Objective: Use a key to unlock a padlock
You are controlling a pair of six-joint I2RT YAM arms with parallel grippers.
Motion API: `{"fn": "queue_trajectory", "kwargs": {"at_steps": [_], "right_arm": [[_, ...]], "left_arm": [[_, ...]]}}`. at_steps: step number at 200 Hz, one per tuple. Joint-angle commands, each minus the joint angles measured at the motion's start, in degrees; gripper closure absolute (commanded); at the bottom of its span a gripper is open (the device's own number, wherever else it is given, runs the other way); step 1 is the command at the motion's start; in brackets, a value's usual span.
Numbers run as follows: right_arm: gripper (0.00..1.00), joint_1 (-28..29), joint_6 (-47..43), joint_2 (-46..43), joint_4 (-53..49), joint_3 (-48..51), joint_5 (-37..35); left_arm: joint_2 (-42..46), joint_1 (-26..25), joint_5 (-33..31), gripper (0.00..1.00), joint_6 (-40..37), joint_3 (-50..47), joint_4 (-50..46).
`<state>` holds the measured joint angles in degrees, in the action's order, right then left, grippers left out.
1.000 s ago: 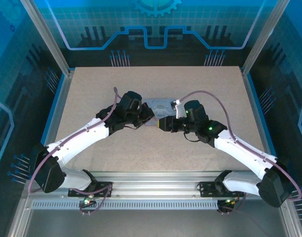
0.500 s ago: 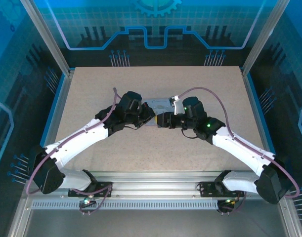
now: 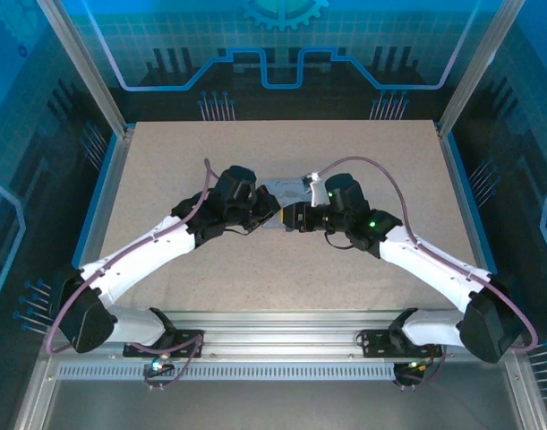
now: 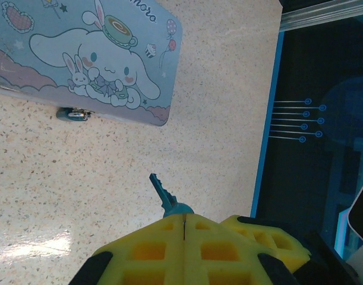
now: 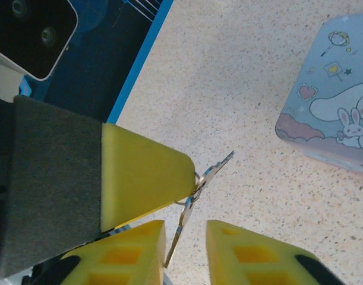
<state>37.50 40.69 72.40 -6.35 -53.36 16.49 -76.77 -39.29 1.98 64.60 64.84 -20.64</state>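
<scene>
Padlock (image 4: 71,114) sits tiny and dark against the edge of the cartoon tin (image 4: 110,35) on the table (image 4: 199,119). Left gripper (image 4: 185,222) is clamped tight on the key (image 4: 160,193), blade poking out toward the tin. Right gripper (image 5: 186,225), fingers apart, straddles a second key (image 5: 177,231) dangling off the ring (image 5: 190,193).

Bow of key (image 4: 161,193) buried between closed pads of my left gripper (image 4: 185,219). Ahead of them, padlock (image 4: 72,114) half tucked under the edge of tin (image 4: 80,47); tin itself cropped at top-left.
</scene>
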Motion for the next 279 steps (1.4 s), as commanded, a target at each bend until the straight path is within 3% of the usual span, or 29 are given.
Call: {"fn": "queue_trajectory", "kwargs": {"at_steps": [1,33,62,70,121,149,174,225,279], "right_arm": [[0.82,0.43,0.54,0.68,0.46,-1.57,-1.04],[1.00,0.39,0.44,0.52,0.12,-1.31,-1.07],[1.00,0.06,-0.22,-0.33,-0.96,-1.11,-0.87],[1.00,-0.12,-0.64,-0.70,-1.77,-1.21,-0.70],[1.00,-3.16,-7.16,0.00,-19.55,-7.54,2.80],[1.00,-5.49,-9.77,2.06,-32.14,-12.95,3.64],[1.00,-6.88,-9.78,2.44,-37.37,-15.50,4.30],[1.00,-7.22,-8.64,5.10,-40.23,-20.42,6.97],[1.00,-6.88,-3.40,7.30,-33.40,-21.17,10.53]], "left_arm": [[2.11,-0.63,0.31,1.00,0.88,0.47,0.74],[2.88,-0.69,-0.37,1.00,0.96,0.03,1.03],[3.64,-0.61,-1.57,1.00,0.81,-0.50,0.44],[3.98,-0.53,-1.95,0.88,0.72,-0.75,0.33],[7.69,2.63,0.64,0.49,-2.37,-4.85,2.31],[9.49,4.94,4.09,0.35,-4.53,-7.85,3.85],[11.00,5.46,6.97,0.26,-4.13,-11.84,7.88],[10.94,5.46,14.19,0.19,5.24,-21.20,25.89],[9.99,4.24,14.89,0.13,10.93,-26.18,41.58]]}}
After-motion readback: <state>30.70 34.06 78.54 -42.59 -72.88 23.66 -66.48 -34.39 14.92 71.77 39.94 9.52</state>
